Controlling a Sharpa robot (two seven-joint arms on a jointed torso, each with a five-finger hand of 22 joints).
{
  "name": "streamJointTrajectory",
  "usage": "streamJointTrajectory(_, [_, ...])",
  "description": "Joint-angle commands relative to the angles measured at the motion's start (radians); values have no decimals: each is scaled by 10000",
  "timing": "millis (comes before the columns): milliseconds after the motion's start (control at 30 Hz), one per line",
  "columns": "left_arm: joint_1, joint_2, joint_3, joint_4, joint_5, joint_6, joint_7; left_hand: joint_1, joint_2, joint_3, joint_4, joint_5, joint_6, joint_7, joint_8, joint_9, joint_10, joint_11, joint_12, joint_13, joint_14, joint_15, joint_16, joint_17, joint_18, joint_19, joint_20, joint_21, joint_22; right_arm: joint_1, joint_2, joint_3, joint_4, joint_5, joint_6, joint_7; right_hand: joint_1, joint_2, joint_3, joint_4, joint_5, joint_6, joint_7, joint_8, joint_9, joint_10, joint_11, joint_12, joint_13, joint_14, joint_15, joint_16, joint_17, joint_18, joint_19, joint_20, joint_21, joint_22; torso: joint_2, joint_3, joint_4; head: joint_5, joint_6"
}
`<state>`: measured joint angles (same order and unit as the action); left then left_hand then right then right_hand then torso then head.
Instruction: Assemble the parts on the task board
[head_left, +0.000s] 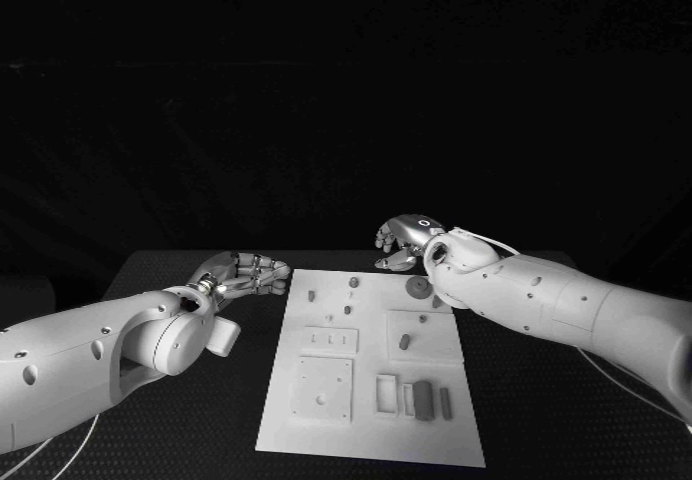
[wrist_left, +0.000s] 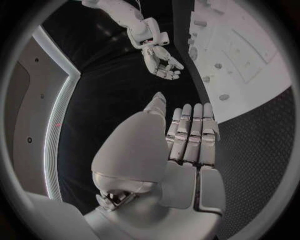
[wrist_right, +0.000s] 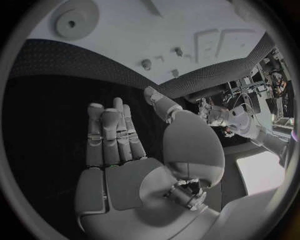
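Task board (head_left: 325, 420), a white plate, lies flat in the middle of the black bench (head_left: 548, 400), with small parts (head_left: 426, 398) lying on it or standing in it. Left robot hand (head_left: 245, 274) hovers just beside the board's far left corner, released, fingers straight and together, holding nothing. Right robot hand (head_left: 408, 240) is down at bench level just past the board's far edge, near a round part (head_left: 418, 287), fingers loosely spread, empty.
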<state>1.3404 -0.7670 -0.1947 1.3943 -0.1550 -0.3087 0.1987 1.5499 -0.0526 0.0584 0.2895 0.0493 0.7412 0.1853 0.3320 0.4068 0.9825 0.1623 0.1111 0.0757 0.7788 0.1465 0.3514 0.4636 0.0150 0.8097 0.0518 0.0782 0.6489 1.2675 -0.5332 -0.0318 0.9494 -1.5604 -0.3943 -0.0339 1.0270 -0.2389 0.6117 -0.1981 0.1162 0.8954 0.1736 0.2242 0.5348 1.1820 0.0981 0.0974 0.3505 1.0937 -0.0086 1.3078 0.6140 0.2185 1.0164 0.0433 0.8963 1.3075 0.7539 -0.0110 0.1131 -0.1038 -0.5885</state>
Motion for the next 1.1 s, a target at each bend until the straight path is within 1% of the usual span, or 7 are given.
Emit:
streamJointTrajectory(33, [10, 30, 10, -41, 29, 54, 142, -95, -5, 53, 5, 12, 32, -2, -65, -13, 89, 6, -41, -10, -11, 63, -51, 13, -61, 28, 8, -41, -13, 63, -489, 22, 515, 384, 207, -118, -734, -229, -387, 342, -24, -69, 31, 40, -2, 214, -101, 158, 255, -123, -124, -22, -6, 429, -144, -15, -89, 99, -24, 48, -189, 50, 88])
streamJointTrajectory(233, [3, 40, 1, -108, 30, 74, 145, -96, -2, 55, 6, 12, 33, -5, -65, -14, 91, 5, -43, -10, -11, 62, -53, 15, -61, 29, 8, -41, -13, 116, -1304, 56, 1207, 381, 799, -445, -1116, -331, -781, 530, -3, -135, -79, 145, 147, 646, -390, 1028, 1895, -195, -399, 147, 38, 433, -146, -106, -75, 153, -60, 124, -356, 84, 130])
streamJointTrajectory(367, [-13, 60, -17, -139, 56, 98, 139, -97, 2, 56, 6, 12, 34, -6, -65, -14, 92, 4, -45, -10, -10, 62, -54, 16, -61, 30, 8, -42, -13, 115, -1492, 52, 1160, 368, 1362, -528, -971, -372, -900, 458, -3, -159, -235, 197, 282, 192, -561, 2779, 5387, -109, -529, 640, 219, 433, -9, -192, 123, 212, -75, 169, -423, 22, 145])
streamJointTrajectory(467, [-24, 48, -20, -128, 57, 113, 141, -97, 4, 57, 6, 12, 34, -7, -65, -14, 93, 3, -46, -10, -10, 62, -56, 17, -61, 31, 8, -42, -13, 76, -1556, 39, 1077, 363, 1722, -489, -834, -309, -975, 251, 7, -194, -233, 134, 294, -616, -604, 5111, 8329, -246, -583, 1504, 780, 433, 62, -263, 426, 232, -56, 161, -395, -52, 161])
streamJointTrajectory(567, [-36, 49, -21, -142, 59, 126, 134, -98, 6, 58, 6, 12, 34, -7, -66, -14, 93, 2, -47, -10, -10, 61, -57, 18, -61, 31, 7, -42, -13, -19, -1526, 27, 879, 326, 1769, -418, -653, -277, -913, 47, 9, -296, -210, 59, 283, -855, -579, 6342, 9370, -332, -562, 2082, 1196, 433, 65, -311, 687, 235, -45, 174, -408, -81, 154])
streamJointTrajectory(800, [-59, 100, -22, -174, 59, 190, 135, -98, 12, 61, 6, 12, 34, -9, -67, -15, 95, 1, -50, -10, -10, 59, -59, 20, -62, 31, 7, -44, -13, -239, -1001, -92, -136, 256, 1767, -79, -420, -43, -780, -275, 6, -400, -215, -5, 271, -1071, -577, 8271, 9831, -379, -550, 2759, 1739, 433, 115, -396, 1094, 215, -53, 149, -375, -205, 142])
streamJointTrajectory(1100, [-98, 149, -22, -237, 59, 220, 130, -98, 19, 64, 5, 12, 32, -8, -69, -16, 95, 0, -56, -11, -9, 58, -63, 22, -62, 32, 6, -45, -13, -529, -622, -116, -557, 257, 1990, 150, -388, 93, -705, -342, 8, -440, -262, -16, 249, -1280, -611, 9232, 9770, -392, -574, 3016, 1958, 433, 114, -420, 1235, 198, -58, 138, -357, -202, 51])
